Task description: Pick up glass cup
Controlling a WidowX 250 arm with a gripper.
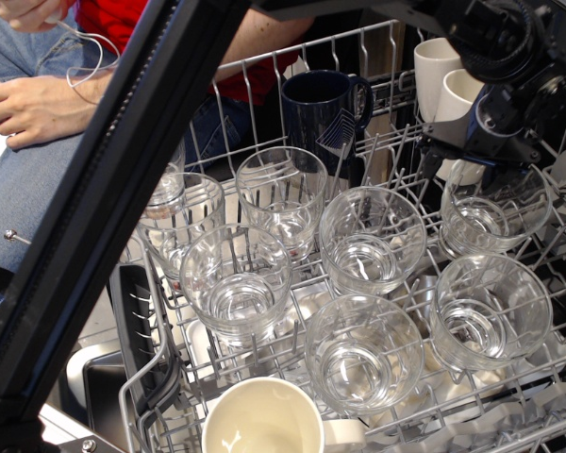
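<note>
Scanning from the left, I see a person's hand (38, 99) resting on blue jeans beyond a dark bar (104, 203) that slants across my view. Next comes the wire rack (151, 363), with a cream mug (262, 420) at its near edge and a navy mug (323, 111) at the back. Several clear tumblers stand mouth-up between them. At far right sits the glass cup (491, 217), upright in the back row. My gripper (476, 156) hangs right over its rim, fingers spread on either side, grasping nothing.
</note>
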